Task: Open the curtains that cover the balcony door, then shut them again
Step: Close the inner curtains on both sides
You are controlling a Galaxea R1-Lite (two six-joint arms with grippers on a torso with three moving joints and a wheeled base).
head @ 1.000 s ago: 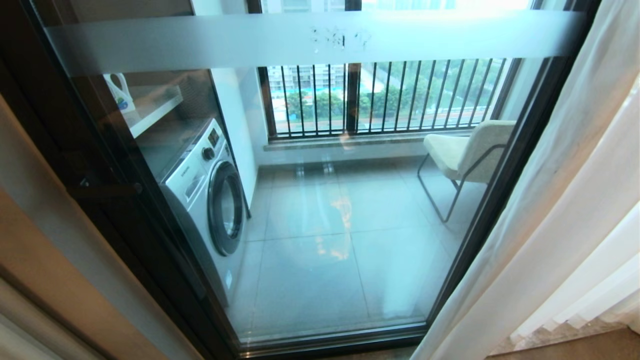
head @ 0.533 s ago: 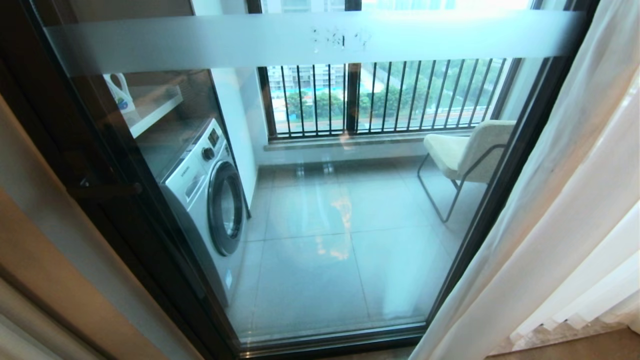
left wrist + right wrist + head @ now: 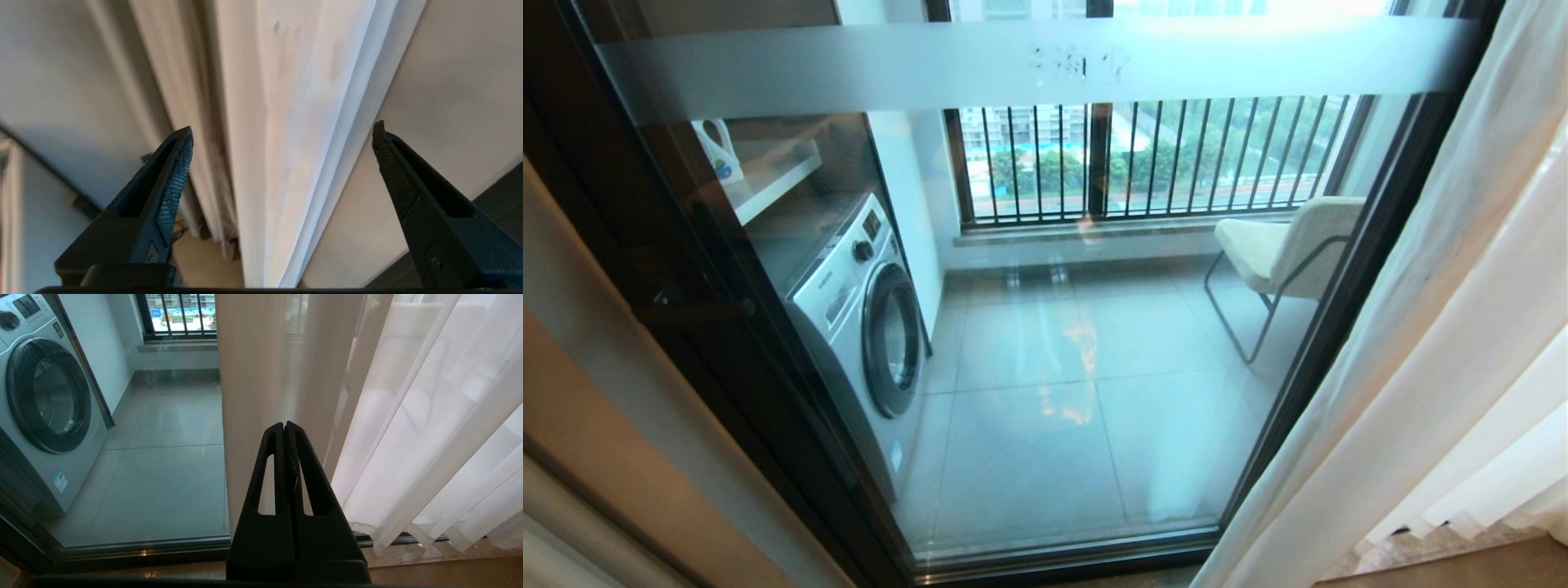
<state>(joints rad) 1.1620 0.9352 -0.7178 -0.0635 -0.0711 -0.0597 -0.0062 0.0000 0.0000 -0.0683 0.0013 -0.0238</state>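
The sheer white curtains (image 3: 1437, 343) hang gathered at the right side of the balcony door (image 3: 1045, 327), leaving its glass uncovered across the middle of the head view. The door's dark frame (image 3: 1347, 294) runs just beside the curtain's inner edge, and a frosted band (image 3: 1013, 61) with small characters crosses the glass near the top. In my left wrist view, bunched pale folds of fabric (image 3: 286, 143) hang directly ahead.

My left gripper (image 3: 282, 134) is spread wide, its fingers (image 3: 171, 171) standing either side of those folds with nothing pinched between them. I cannot tell whether either finger touches the cloth. My right gripper (image 3: 284, 426) is pressed together, empty, pointing toward the curtain's hemmed edge (image 3: 229, 416) near the door's bottom track (image 3: 143, 545). Neither arm appears in the head view.

Beyond the glass: a front-loading washing machine (image 3: 866, 327) at left, a pale chair (image 3: 1290, 245) on a thin metal frame at right, grey floor tiles (image 3: 1054, 425), and a black-barred railing window (image 3: 1143, 159) at the back.
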